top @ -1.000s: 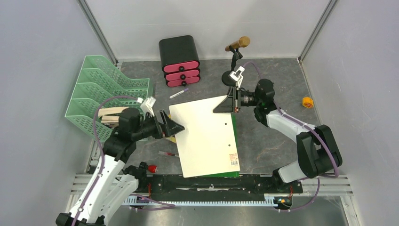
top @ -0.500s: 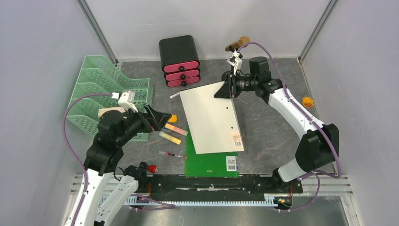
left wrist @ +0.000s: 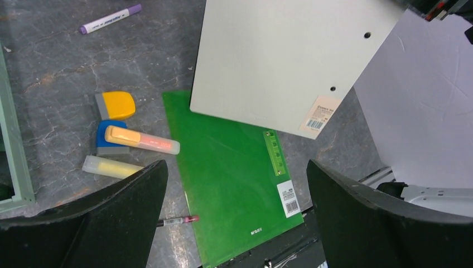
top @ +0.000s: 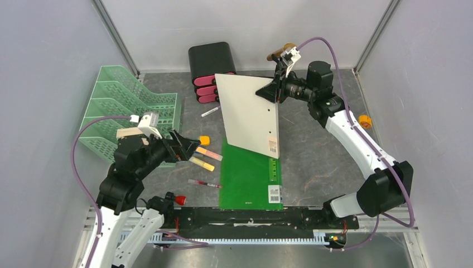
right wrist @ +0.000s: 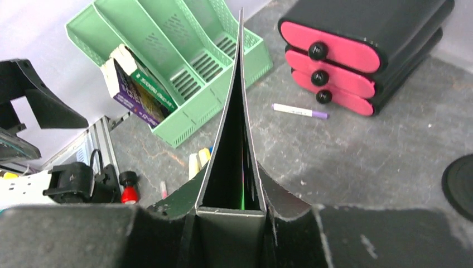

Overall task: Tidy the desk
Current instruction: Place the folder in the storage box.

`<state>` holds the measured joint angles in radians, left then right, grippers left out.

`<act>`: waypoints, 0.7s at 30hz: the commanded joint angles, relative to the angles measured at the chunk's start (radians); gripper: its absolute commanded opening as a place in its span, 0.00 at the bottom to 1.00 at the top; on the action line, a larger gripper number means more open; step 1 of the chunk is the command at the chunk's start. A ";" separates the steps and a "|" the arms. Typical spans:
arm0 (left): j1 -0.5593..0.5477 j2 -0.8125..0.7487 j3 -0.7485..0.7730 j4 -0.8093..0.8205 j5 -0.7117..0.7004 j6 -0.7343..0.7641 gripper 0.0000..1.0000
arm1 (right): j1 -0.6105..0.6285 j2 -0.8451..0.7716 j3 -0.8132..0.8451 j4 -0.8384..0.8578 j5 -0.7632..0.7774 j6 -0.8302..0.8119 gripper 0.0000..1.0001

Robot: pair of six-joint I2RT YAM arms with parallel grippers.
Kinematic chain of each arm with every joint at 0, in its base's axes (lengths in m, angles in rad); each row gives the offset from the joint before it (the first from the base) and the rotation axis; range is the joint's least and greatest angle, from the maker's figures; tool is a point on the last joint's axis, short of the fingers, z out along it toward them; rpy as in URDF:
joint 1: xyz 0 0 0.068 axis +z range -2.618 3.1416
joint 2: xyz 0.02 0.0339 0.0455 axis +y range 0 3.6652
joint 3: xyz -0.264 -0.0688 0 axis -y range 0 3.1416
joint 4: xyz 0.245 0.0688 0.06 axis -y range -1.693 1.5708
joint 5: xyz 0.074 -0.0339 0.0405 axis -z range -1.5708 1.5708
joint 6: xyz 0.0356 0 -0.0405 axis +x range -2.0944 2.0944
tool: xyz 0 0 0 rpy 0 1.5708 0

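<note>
The worktop (top: 318, 162), dark grey with pale veins, fills the floor of the cell from my arm bases out to the back wall. My right claw (top: 265, 92) is partly closed and clamped on the spine end of a pale grey binder (top: 245, 114), one finger on each cover. In the right wrist view the covers run away from me edge-on. The binder is held up and tilted over the middle of the worktop, towards the far edge. Its lower end hangs above the far end of a green folder (top: 248, 178), and I cannot tell whether the two touch. The green folder lies flat at the middle of the near edge.

My left claw (top: 192, 148) is spread as wide as it goes and has hold of nothing. It hovers over the left half of the worktop, just beside a mint-green tiered tray (top: 120, 92) that stands along the left edge. A book (right wrist: 136, 92) sits in one of the tray's tiers.

Between that claw and the green folder lie an orange highlighter (top: 208, 153), a yellow highlighter (top: 201, 163) and, nearer the near edge, a red pen (top: 203, 183). A purple marker (top: 211, 111) lies near a black drawer box with pink fronts (top: 209, 56), which stands at the far edge.
</note>
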<state>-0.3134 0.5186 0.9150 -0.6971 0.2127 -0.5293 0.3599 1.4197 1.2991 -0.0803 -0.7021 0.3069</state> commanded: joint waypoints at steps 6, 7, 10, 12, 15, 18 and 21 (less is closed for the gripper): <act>0.004 -0.032 0.010 0.019 -0.050 -0.072 1.00 | 0.008 0.028 0.132 0.464 -0.010 0.158 0.00; 0.003 -0.033 0.013 0.027 -0.049 -0.089 1.00 | 0.010 0.022 0.122 0.521 0.005 0.169 0.00; 0.003 -0.011 0.066 0.025 -0.052 -0.152 1.00 | 0.018 0.006 0.083 0.655 0.046 0.173 0.00; 0.003 0.023 0.139 -0.003 -0.065 -0.185 1.00 | 0.022 0.014 0.075 0.716 0.024 0.179 0.00; 0.004 0.085 0.251 -0.028 -0.061 -0.198 1.00 | 0.027 0.042 0.077 0.769 -0.022 0.212 0.00; 0.003 0.142 0.334 -0.028 -0.035 -0.192 1.00 | 0.034 0.053 0.039 0.859 -0.051 0.238 0.00; 0.003 0.203 0.394 -0.029 0.008 -0.181 1.00 | 0.048 0.068 0.025 0.918 -0.090 0.253 0.00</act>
<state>-0.3134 0.6571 1.2346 -0.7349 0.1703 -0.6853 0.3904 1.4723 1.3354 0.6353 -0.7399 0.5129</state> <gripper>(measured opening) 0.994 0.297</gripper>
